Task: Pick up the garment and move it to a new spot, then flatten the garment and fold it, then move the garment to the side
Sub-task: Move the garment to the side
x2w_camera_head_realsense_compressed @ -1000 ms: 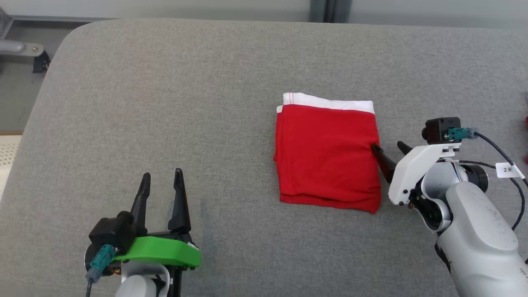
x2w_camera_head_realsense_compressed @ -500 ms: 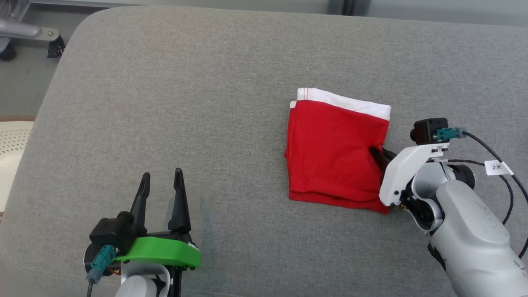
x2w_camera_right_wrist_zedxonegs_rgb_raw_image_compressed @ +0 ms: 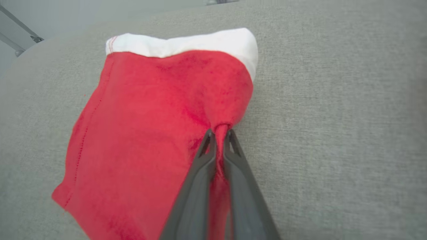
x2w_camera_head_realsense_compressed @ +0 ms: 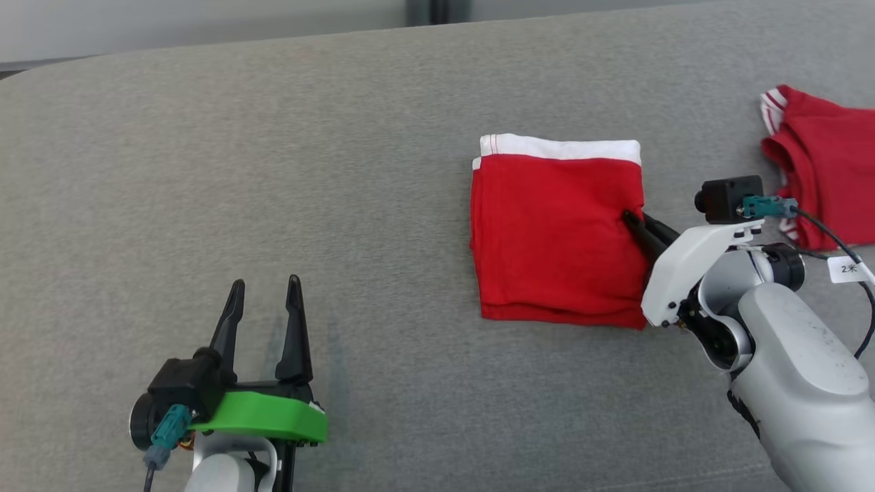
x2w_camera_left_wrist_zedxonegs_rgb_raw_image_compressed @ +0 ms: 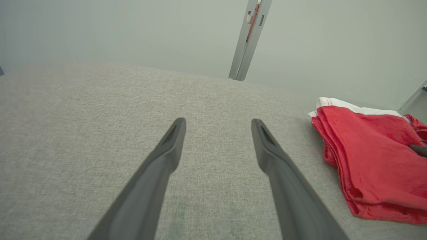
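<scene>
Right gripper (x2w_camera_right_wrist_zedxonegs_rgb_raw_image_compressed: 218, 133) clamps right edge of folded red cloth garment with white waistband (x2w_camera_head_realsense_compressed: 554, 232); left gripper (x2w_camera_head_realsense_compressed: 265, 283) wide, idle. Slide low and slow, so layers stay stacked.

A grey woven cushion (x2w_camera_head_realsense_compressed: 273, 171) spreads across the head view, its far edge rounding down at the left. At its far right lies a crumpled red cloth (x2w_camera_head_realsense_compressed: 827, 164), cut off by the picture's edge, with a red-and-white striped band (x2w_camera_head_realsense_compressed: 772, 102) at its upper left corner. Behind the cushion stands a pale wall (x2w_camera_left_wrist_zedxonegs_rgb_raw_image_compressed: 116, 30), split by a grey metal post (x2w_camera_left_wrist_zedxonegs_rgb_raw_image_compressed: 248, 40) bearing an orange strip.
</scene>
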Tool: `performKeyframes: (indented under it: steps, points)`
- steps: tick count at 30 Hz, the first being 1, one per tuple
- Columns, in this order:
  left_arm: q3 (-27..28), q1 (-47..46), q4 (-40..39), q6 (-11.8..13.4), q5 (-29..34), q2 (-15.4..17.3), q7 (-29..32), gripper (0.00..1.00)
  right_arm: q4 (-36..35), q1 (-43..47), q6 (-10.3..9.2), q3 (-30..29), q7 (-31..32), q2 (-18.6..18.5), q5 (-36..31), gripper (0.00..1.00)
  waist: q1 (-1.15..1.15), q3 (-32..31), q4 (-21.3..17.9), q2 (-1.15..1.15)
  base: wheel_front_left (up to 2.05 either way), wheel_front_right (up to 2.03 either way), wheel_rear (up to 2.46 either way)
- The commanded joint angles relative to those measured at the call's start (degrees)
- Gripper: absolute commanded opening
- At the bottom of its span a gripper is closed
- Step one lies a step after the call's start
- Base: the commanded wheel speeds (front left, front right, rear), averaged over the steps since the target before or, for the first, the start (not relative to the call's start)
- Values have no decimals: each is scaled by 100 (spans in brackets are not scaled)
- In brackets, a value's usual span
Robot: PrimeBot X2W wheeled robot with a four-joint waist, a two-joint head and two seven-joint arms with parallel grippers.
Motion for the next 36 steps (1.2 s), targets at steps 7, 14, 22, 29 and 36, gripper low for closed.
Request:
performKeyframes:
  steps: [7, 14, 22, 29, 36]
  points:
    - [-41, -295, 41, -95, 220, 146, -1, 100, -291, 101, -4, -242, -181, -81, -30, 0, 0, 439, -1717, 0, 0, 0, 0]
    - [-102, -409, 29, -115, 274, 244, 24, 100, -358, 86, -4, -347, -309, 47, -107, 0, 0, 582, -1913, 0, 0, 0, 0]
    - [-135, -455, -79, -61, 274, 276, 56, 100, -243, -277, -4, -532, -379, -27, -318, 0, 0, 671, -1624, 0, 0, 0, 0]
    - [-167, -472, -128, -24, 218, 231, 38, 100, -254, -874, -4, -665, -43, -619, -663, 0, 0, 755, -1248, 0, 0, 0, 0]
    - [-257, -472, -133, -26, 199, 170, 9, 100, -375, -1281, -4, -896, 713, -1534, -1012, 0, 0, 868, -876, 0, 0, 0, 0]
